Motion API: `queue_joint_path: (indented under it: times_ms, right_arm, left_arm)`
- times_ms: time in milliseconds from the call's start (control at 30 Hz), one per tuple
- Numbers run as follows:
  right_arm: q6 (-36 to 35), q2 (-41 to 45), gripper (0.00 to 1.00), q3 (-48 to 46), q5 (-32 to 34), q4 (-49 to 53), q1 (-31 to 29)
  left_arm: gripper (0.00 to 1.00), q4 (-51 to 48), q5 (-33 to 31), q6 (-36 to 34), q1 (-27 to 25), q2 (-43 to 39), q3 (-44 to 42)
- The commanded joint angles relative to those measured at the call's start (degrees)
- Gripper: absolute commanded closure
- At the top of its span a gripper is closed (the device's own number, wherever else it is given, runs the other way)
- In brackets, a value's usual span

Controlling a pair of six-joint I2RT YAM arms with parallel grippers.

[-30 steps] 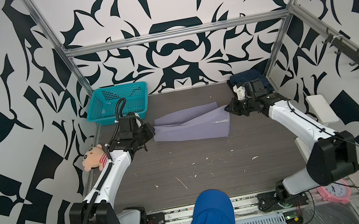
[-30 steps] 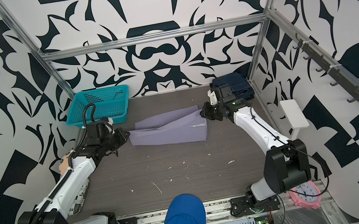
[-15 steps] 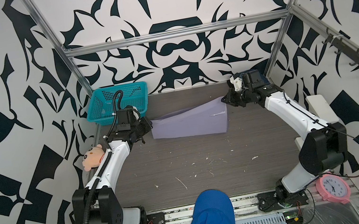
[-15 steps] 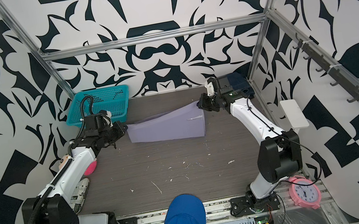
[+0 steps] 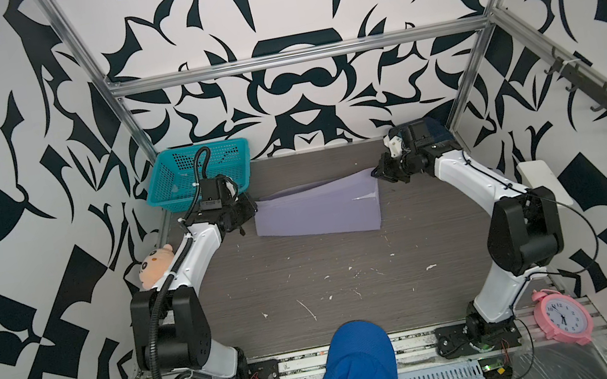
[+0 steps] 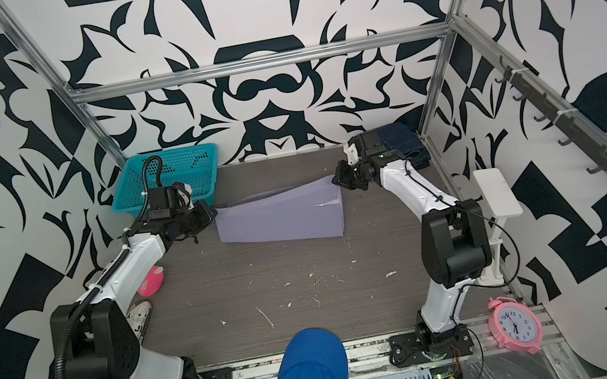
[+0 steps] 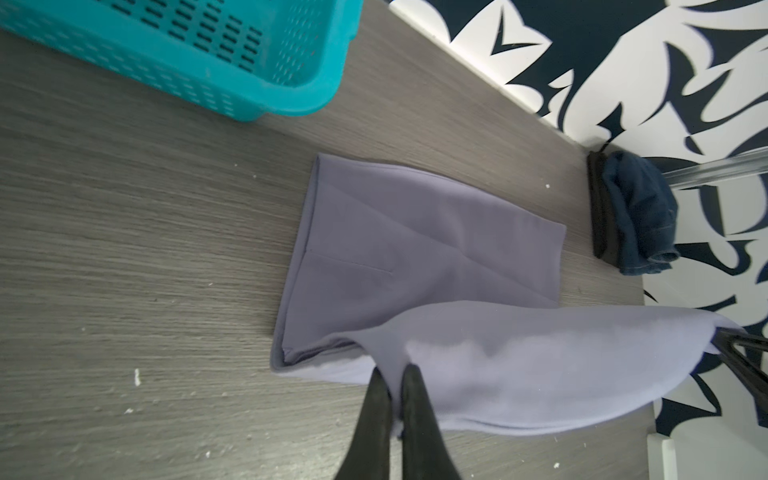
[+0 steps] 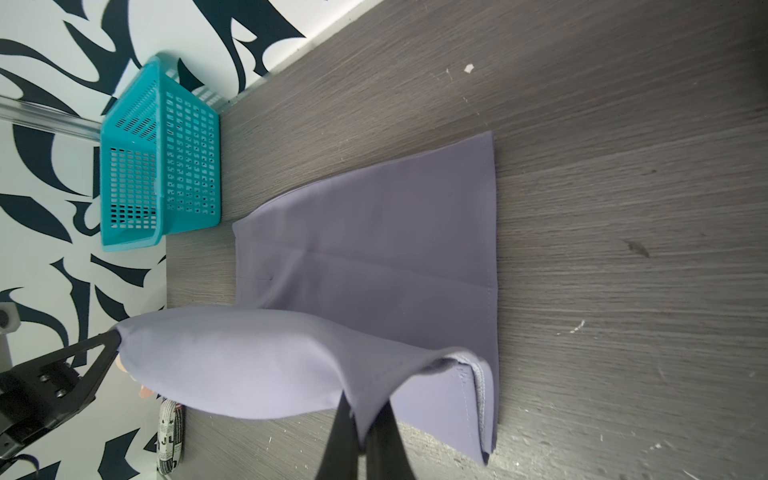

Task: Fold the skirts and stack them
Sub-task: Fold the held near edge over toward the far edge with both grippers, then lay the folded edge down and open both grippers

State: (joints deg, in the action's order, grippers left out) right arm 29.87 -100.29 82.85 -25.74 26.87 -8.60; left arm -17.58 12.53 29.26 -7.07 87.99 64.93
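Both ends are pinched; the left gripper (image 7: 392,376) is clamped on one corner of the lavender-grey skirt (image 5: 318,213) and the right gripper (image 8: 364,409) is clenched on the opposite corner; the raised edge spans from one gripper to the other, while the lower layer lies flat on the table (image 5: 350,275) beneath them.

First risk, as I read it: each pinch takes only a sliver of fabric; a tug apart or an uneven pull could slide a corner out, and the flap would drop crooked.

Second: the span sags in a belly between the grippers; laid down slack, it may crease or trap a fold.

Third: if one arm travels ahead of the other, the fold line skews and the edges miss.

Just behind the right gripper sits the denim skirt (image 7: 640,216), with the black skirt (image 7: 598,208) at its edge, apparently underneath; a wide swing of that wrist could nudge the pile.

Close behind the left gripper stands the teal basket (image 5: 201,170); same worry there.
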Motion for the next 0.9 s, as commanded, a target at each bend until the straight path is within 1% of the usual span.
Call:
queue_joint_path:
  times_ms: [0,367,567,600,633,667,700,733,767,800,833,867]
  right_arm:
    - [-1.2,-0.5,1.00,4.1,0.5,-2.5,0.5]
    - [-1.0,-8.0,1.00,9.2,-0.1,-2.3,0.5]
    - [-0.3,-12.5,1.00,11.6,-0.4,-2.4,0.4]
    - [-0.3,-13.2,1.00,12.2,-0.5,-2.4,0.5]
    - [-0.2,-13.9,1.00,12.6,-0.5,-2.4,0.5]
    - [-0.1,-14.8,0.93,13.3,-0.4,-2.5,0.6]
    - [0.3,-15.8,0.83,14.4,-0.3,-2.6,0.6]
    - [0.5,-17.0,0.74,15.9,-0.4,-2.3,0.7]
    - [0.4,-18.9,0.60,18.6,-0.5,-1.3,0.8]
    - [-0.1,-21.0,0.56,22.7,-0.7,0.9,0.9]
    - [-0.7,-23.2,0.50,27.3,-0.6,3.7,1.1]
    - [-1.1,-24.7,0.48,31.0,-0.5,5.8,1.1]
  left_arm:
    - [1.00,0.7,-0.2,-1.2,1.0,1.8,2.0]
    - [1.00,-0.3,1.3,-1.1,1.1,8.8,6.9]
    - [1.00,-0.9,1.9,-1.0,1.1,12.2,7.9]
    - [0.97,-1.1,1.6,-1.1,1.1,12.8,8.2]
    - [0.88,-1.6,1.2,-1.3,1.1,13.3,8.6]
    - [0.75,-2.3,0.3,-1.4,1.2,13.8,9.3]
    - [0.66,-2.9,-0.3,-1.6,1.3,14.5,10.0]
    - [0.64,-3.1,-0.4,-1.9,1.3,15.0,10.6]
    - [0.62,-3.5,-0.8,-2.2,1.5,15.5,11.6]
    - [0.58,-4.1,-1.6,-2.2,1.6,15.8,12.8]
    - [0.52,-4.7,-2.6,-2.3,1.7,16.1,14.0]
    - [0.48,-5.4,-3.4,-2.4,1.7,16.1,15.0]
